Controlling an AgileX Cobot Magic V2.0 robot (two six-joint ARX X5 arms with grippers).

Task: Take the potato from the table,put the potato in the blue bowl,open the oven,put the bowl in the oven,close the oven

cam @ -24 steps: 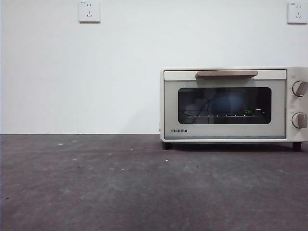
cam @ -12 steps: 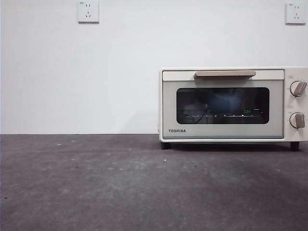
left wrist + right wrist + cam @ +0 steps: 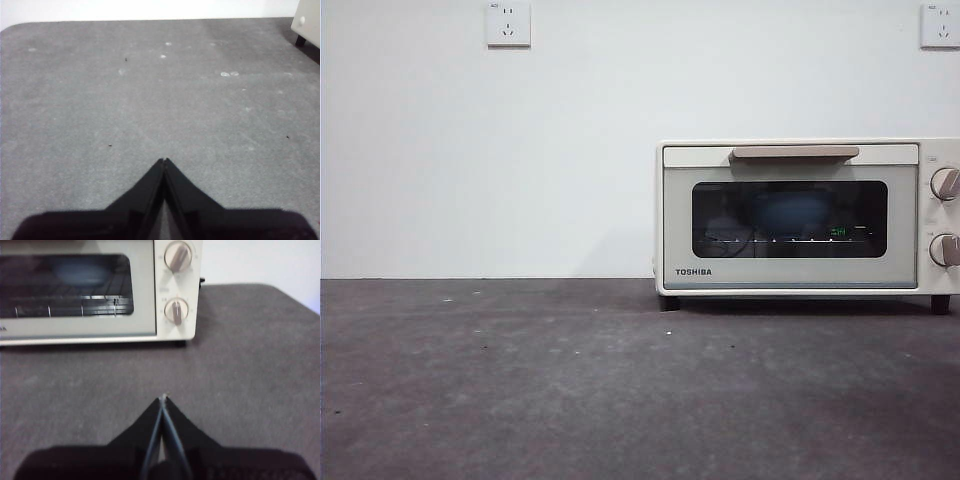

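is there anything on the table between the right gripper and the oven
Nothing visible. In the right wrist view only bare table lies between the right gripper, jaws shut, and the oven. The oven door is closed, with the blue bowl dimly visible behind the glass.

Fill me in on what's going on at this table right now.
Nothing is being handled. The cream-white TOSHIBA toaster oven stands on the dark grey table with its door shut, and a matte blue bowl shows dimly through the dark glass on the wire rack. The potato cannot be made out. The left gripper hangs shut over bare table, and the right gripper hangs shut in front of the oven's two knobs, touching nothing.
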